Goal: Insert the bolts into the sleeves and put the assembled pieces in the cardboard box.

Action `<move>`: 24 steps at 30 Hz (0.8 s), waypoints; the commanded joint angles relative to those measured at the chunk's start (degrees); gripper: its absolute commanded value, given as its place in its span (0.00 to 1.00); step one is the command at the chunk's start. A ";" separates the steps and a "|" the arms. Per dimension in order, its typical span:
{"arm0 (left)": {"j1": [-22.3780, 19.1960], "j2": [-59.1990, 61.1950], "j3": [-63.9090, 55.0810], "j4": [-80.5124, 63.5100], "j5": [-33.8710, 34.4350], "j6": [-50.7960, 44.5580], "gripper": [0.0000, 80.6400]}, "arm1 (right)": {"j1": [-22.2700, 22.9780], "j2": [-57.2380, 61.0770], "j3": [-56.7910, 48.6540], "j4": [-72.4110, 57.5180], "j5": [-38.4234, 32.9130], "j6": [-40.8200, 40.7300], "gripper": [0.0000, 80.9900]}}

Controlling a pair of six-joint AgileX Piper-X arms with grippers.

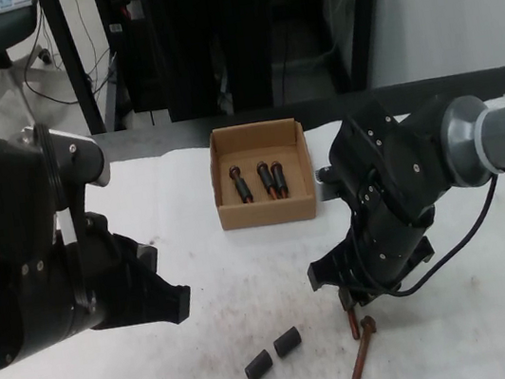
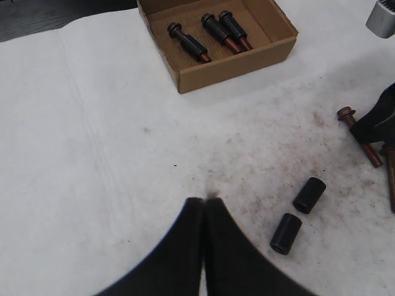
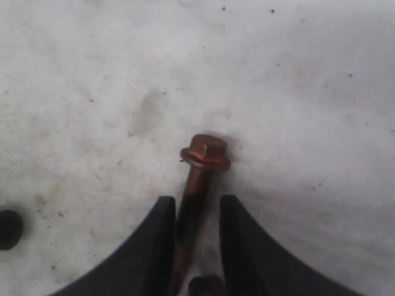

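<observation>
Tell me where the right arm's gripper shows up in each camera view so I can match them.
High view: right gripper low over the cloth, nearer the camera than the cardboard box.
Left wrist view: right gripper is the dark shape beyond the loose sleeves.
Right wrist view: right gripper, jaws either side of a shaft.
Shared landmark: the copper bolt it straddles.

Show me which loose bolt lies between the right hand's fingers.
The bolt nearer the cardboard box: its shaft runs between the right hand's open fingers. The other bolt lies outside them.
</observation>
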 commanded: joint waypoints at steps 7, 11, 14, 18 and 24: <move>0.17 -0.27 -0.14 -0.16 -0.73 -0.48 0.00 | 0.02 0.62 -0.13 0.06 0.11 0.06 0.29; 0.17 -0.27 -0.14 -0.16 -0.73 -0.48 0.00 | 0.02 0.62 -0.24 -0.90 0.11 -0.19 0.29; 0.17 -0.27 -0.14 -0.16 -0.73 -0.48 0.00 | 0.02 0.62 -0.21 -1.16 0.11 -0.37 0.29; 0.17 -0.27 -0.14 -0.16 -0.73 -0.48 0.00 | 0.02 0.90 -0.21 -1.15 0.11 -0.35 0.29; 0.17 -0.27 -0.14 0.30 -0.73 -0.47 0.00 | 0.02 2.94 -2.09 -0.11 0.11 -0.35 0.29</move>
